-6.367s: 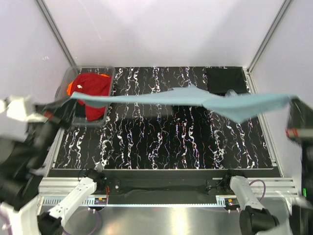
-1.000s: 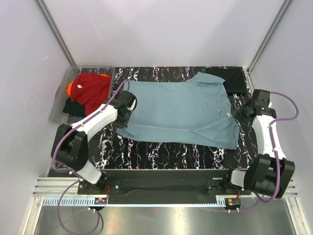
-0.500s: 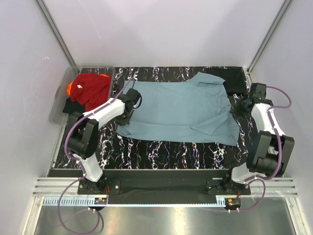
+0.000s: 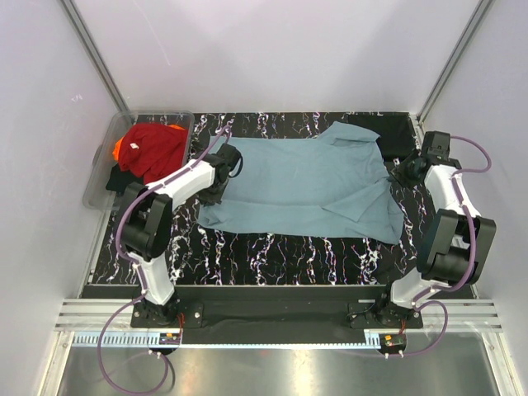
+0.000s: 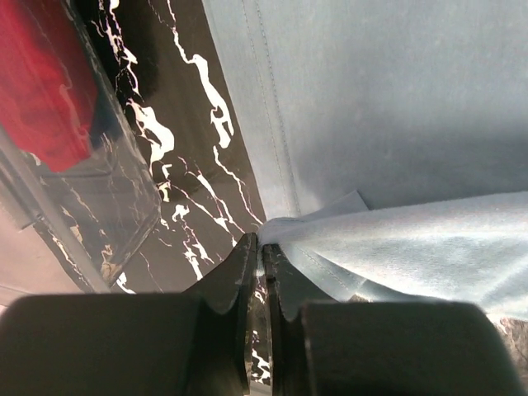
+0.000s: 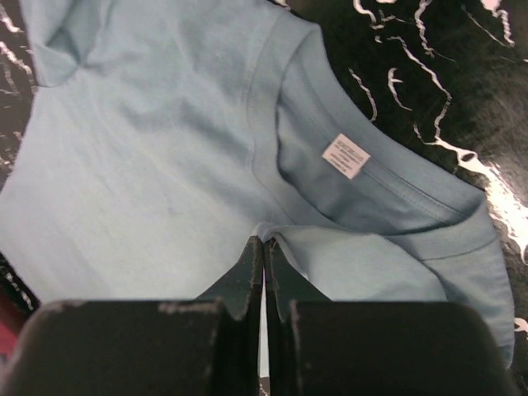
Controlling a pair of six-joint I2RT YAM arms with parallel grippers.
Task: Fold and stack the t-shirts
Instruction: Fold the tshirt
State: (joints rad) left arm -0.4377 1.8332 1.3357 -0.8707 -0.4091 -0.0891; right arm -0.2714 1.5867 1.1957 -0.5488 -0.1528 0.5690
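White walls (image 4: pixel 272 49) close in a black, white-veined desk (image 4: pixel 289 256). The teal t-shirt (image 4: pixel 305 186) lies spread across the desk's middle, hem toward the left arm and collar toward the right. It lies mostly flat, though one sleeve bunches at the far edge and a flap lies doubled over near the right end. The left tool (image 4: pixel 221 177) sits at the hem's edge. In the left wrist view its fingers are drawn almost together with only a thin slit between them, and a corner of the hem rises off the desk to their tips, so it looks to be pinching that edge. The right tool (image 4: pixel 406 173) is at the opposite end. Its fingers are pressed together on a pucker of cloth just below the collar (image 6: pixel 262 124), with the white label (image 6: pixel 345 155) showing inside the neck. Held at both ends like this, the shirt seems to have been stretched between the arms so that it lands smooth and square, ready for a first fold. By that reading the spreading is nearly finished and no fold has been made yet. A clear tub (image 4: pixel 103 177) at the far left corner holds a red t-shirt (image 4: pixel 153 148), a sliver of orange t-shirt (image 4: pixel 118 148) and a black t-shirt (image 4: pixel 122 180), probably waiting their turn. A folded black t-shirt (image 4: pixel 392 132) lies in the far right corner, just beside the teal sleeve, and is likely the start of the stack.
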